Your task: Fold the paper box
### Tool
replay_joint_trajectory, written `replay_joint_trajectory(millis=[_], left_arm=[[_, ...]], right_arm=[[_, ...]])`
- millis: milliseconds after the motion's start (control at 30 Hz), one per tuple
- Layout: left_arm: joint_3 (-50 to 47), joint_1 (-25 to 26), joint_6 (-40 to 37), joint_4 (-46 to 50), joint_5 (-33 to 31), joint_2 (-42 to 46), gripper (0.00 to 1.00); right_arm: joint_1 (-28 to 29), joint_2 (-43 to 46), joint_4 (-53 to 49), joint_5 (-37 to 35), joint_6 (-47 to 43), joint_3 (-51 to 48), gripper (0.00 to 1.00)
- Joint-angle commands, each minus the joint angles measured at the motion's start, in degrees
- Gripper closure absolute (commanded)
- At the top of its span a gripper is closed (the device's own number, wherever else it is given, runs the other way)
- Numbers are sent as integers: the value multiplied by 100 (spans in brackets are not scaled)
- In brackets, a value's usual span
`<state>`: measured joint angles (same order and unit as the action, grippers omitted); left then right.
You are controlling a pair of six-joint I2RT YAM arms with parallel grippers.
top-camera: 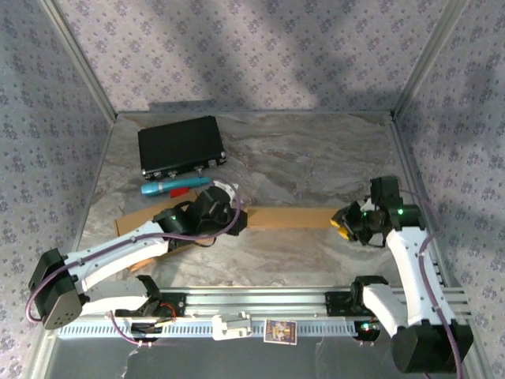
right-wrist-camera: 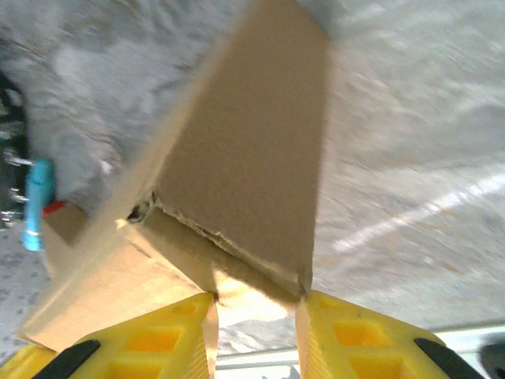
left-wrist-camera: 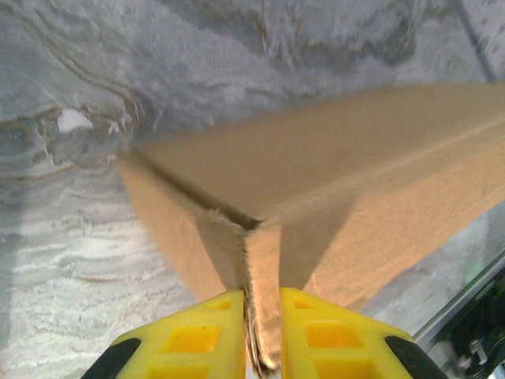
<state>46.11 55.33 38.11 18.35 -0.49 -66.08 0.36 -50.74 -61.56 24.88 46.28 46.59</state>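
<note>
My left gripper (left-wrist-camera: 262,328) pinches the paper box (left-wrist-camera: 331,181) flap tight. My right gripper (right-wrist-camera: 254,316) sits half open around its end; I can't tell if it holds.

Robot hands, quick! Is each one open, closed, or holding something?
Left hand: closed, pinching an edge of the brown cardboard box.
Right hand: half open around the other end of the same box.
</note>
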Motion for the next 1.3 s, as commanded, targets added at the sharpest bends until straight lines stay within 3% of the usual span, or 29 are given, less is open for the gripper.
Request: replay_joint_trajectory(millis=[0, 100, 200, 333, 533, 600, 633, 667, 833, 933, 1000, 1067, 1167, 1267], left_arm=[[-290, 237, -227, 267, 84, -191, 84], [-383, 305, -149, 196, 137, -304, 83], [-331, 303, -210, 223, 84, -545, 82], [-42, 36, -118, 264, 9, -616, 81], [994, -650, -67, 511, 184, -881, 70], [1231, -989, 39, 396, 173, -911, 51], [1286, -1190, 110, 261, 150, -885, 17], [1332, -1381, 173, 161, 66, -847, 1], [1342, -2149, -279, -43, -295, -564, 0], [1241, -2488, -343, 305, -1356, -403, 0], [1005, -2576, -449, 414, -2509, -199, 0], [627, -2654, -1053, 194, -3346, 52, 0], [38, -2779, -2276, -506, -3823, 364, 0], [-492, -3165, -3184, -964, -3381, 498, 0]], right_arm=[[-11, 171, -767, -79, -60, -593, 67], [-20, 257, 69, -55, 347, -1042, 63], [-71, -239, 1083, -66, 403, -1270, 62], [-88, -757, 919, -342, -59, -742, 60], [-254, -396, 784, -466, 93, -170, 43], [-298, -498, 871, -523, 52, 13, 35], [-345, -554, 948, -601, -23, 135, 12], [-380, -560, 1186, -743, -148, 269, 1], [-350, -264, 1878, -2042, -934, 742, 1], [-334, -226, 2235, -3168, -1247, 700, 1], [-286, -196, 3348, -3342, -2318, 167, 1], [-48, -194, 4550, -3912, -3370, -616, 1], [33, -347, 5956, -3805, -4128, -1414, 1], [43, -678, 7152, -3504, -4133, -1956, 1]])
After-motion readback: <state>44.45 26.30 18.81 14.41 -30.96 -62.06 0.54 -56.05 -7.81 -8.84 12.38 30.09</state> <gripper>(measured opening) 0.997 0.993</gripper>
